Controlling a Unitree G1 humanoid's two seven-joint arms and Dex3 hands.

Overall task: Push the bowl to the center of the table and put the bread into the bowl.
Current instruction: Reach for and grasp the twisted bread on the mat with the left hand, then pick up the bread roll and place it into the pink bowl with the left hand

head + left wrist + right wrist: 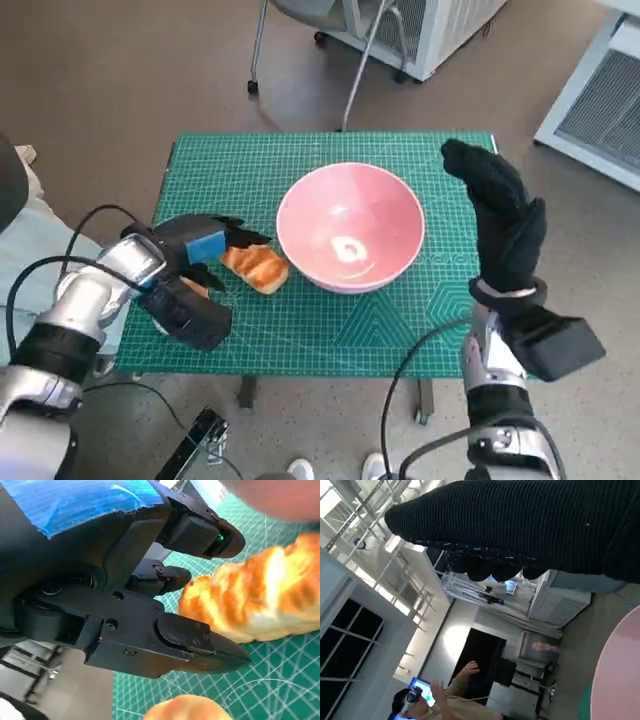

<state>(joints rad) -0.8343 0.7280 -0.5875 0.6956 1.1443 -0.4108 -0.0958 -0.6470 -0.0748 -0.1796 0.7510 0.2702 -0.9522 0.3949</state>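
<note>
The pink bowl stands on the green cutting mat, near the table's middle. Its rim shows pink in the right wrist view. A golden bread roll lies on the mat just left of the bowl. My left hand reaches at the roll's near end. In the left wrist view the black fingers stand apart, with the bread between and beyond their tips. A second orange piece peeks out under that hand. My gloved right hand stands upright with fingers extended, right of the bowl and holding nothing.
Chair legs on castors and a white cabinet stand beyond the table's far edge. Another white unit is at the far right. A black device lies on the floor near the front edge. A person with raised hands shows in the right wrist view.
</note>
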